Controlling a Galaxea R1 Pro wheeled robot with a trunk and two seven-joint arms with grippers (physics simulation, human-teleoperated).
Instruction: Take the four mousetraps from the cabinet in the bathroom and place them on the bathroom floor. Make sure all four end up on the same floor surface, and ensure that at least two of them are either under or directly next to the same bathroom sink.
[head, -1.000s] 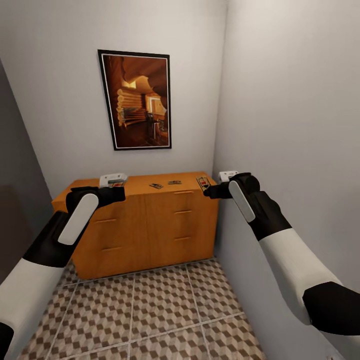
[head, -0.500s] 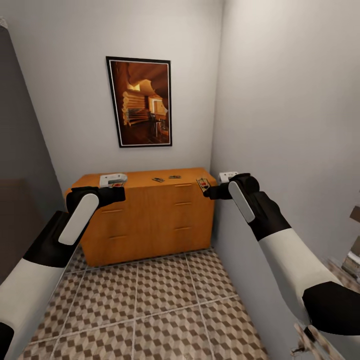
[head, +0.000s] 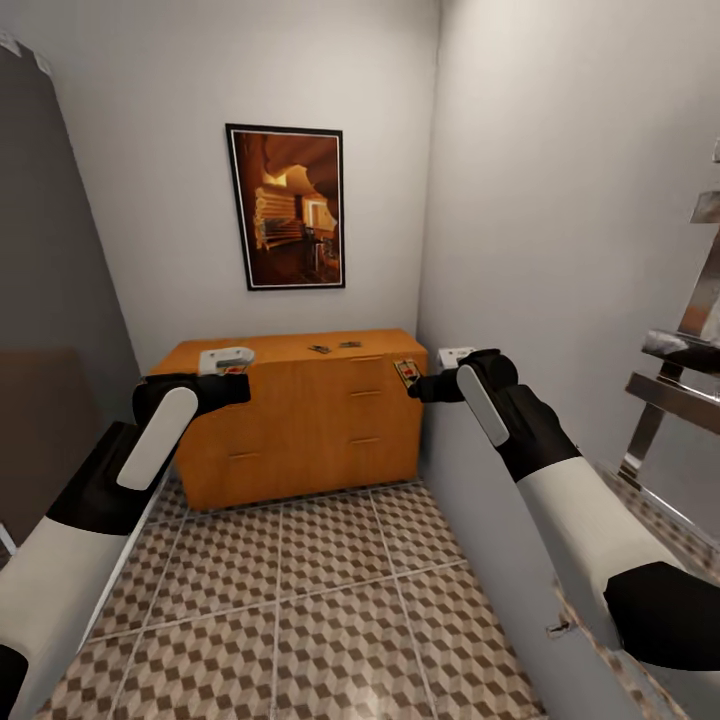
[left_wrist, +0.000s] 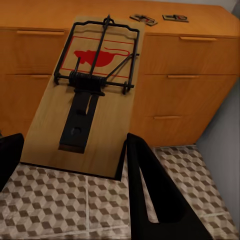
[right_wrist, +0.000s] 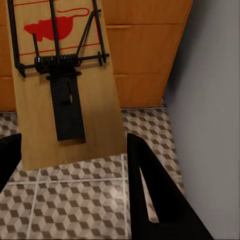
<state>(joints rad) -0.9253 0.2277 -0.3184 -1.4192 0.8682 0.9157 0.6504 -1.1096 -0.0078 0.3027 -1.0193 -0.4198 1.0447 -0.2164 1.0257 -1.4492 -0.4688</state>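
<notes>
Both end effectors (left_wrist: 70, 150) (right_wrist: 70, 150) pinch flat wooden mousetraps (left_wrist: 90, 95) (right_wrist: 62, 80) with black wire springs.

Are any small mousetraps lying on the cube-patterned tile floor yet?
No: the tiled floor is bare; two traps lie on the orange wooden cabinet.

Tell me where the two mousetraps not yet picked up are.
In the head view, the two loose mousetraps lie side by side on top of the cabinet, toward its back edge, below the framed picture.
</notes>
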